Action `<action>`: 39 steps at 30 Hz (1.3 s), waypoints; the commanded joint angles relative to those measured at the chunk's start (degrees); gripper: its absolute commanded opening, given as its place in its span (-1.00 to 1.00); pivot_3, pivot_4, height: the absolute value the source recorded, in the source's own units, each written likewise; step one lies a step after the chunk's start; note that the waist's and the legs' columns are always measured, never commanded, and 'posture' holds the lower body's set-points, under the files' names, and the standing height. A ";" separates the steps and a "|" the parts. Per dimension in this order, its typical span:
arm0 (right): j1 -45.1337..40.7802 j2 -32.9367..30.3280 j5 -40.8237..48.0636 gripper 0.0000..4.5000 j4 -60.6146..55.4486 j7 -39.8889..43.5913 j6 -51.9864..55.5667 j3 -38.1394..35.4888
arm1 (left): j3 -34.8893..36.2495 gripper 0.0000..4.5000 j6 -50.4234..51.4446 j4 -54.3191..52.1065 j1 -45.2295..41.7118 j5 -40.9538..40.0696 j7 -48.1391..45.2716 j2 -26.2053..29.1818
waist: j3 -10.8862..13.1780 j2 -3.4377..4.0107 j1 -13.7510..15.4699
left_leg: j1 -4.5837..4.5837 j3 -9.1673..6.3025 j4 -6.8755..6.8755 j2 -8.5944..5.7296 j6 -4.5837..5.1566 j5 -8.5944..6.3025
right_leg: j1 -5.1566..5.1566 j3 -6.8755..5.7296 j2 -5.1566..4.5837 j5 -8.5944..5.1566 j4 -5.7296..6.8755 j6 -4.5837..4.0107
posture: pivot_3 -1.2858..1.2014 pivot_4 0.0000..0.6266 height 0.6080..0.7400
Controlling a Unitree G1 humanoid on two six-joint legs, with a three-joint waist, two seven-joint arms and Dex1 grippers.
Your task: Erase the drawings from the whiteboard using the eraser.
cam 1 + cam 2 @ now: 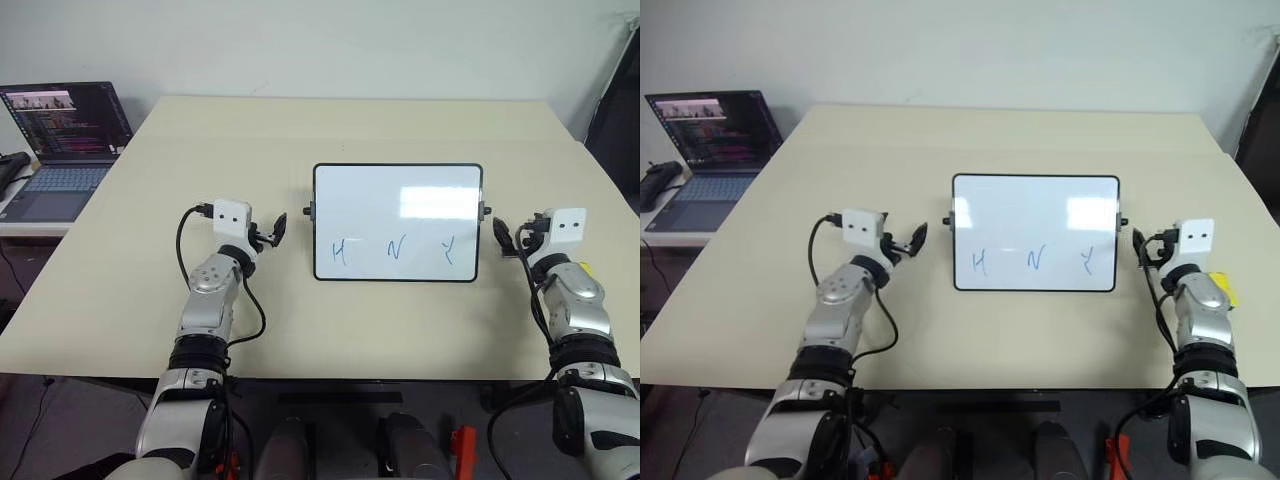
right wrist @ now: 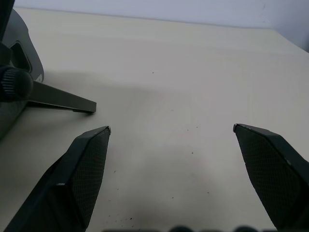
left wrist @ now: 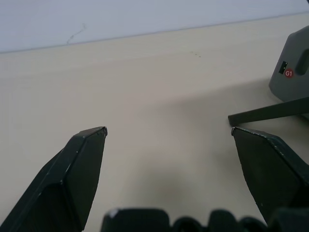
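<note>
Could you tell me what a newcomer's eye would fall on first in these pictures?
First the whiteboard, propped up mid-table with three blue drawings in a row along its lower edge. Next the two grippers flanking it, the left gripper and right gripper, both open and holding nothing. A bit of yellow, the eraser, peeks out by the right arm, and a lit laptop sits far left.

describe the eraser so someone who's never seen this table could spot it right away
Start at the whiteboard standing mid-table, then look past its right edge to the right gripper. The eraser is the small bright yellow block on the table beside that arm's wrist, partly hidden by it. It is the one yellow thing on the beige top.
</note>
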 commanded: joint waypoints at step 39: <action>9.09 -27.15 10.77 0.99 -8.17 19.04 36.60 -6.82 | -9.82 1.00 31.37 -35.37 3.64 -25.49 -46.40 16.57 | 0.05 0.02 -0.21 | 0.07 0.56 0.04 0.03 0.03 -0.02 | -0.11 0.51 0.00 -0.12 -0.03 0.27 | 0.03 -0.52 1.00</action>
